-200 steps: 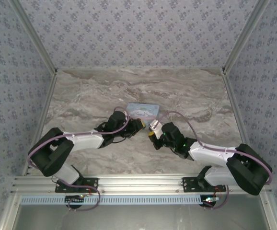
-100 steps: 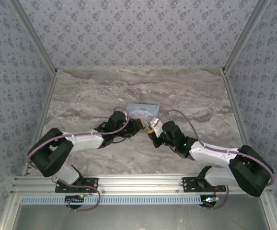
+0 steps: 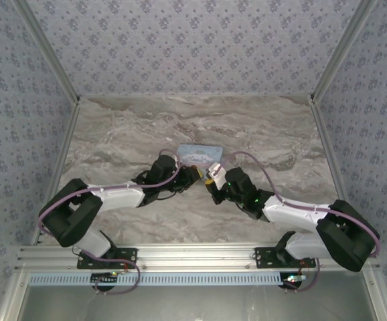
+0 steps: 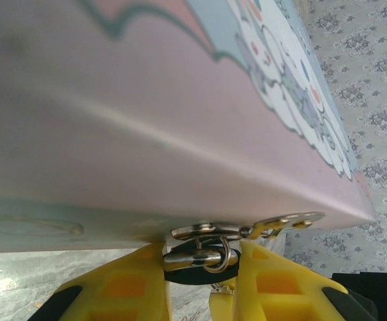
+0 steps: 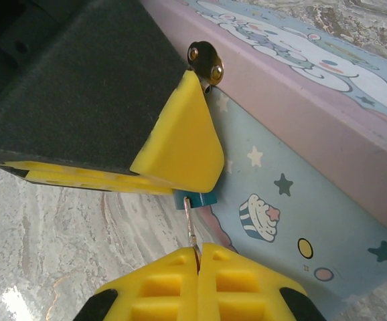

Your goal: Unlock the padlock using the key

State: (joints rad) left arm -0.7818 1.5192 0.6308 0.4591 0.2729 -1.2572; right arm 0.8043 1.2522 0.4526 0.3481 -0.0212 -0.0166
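Padlock [image 5: 197, 199] pinched in left hand [image 4: 203, 273], right hand [image 5: 198, 250] clamped on key [image 5: 189, 224] just below it

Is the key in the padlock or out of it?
At the keyhole; how deep, cannot tell. The key runs from the shut right gripper straight up to the blue underside of the padlock.

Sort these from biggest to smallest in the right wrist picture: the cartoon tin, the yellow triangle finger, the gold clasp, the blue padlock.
1. Tin.
2. Left arm's yellow finger.
3. Gold clasp and padlock look about alike; the finger hides most of the padlock, so no ranking.
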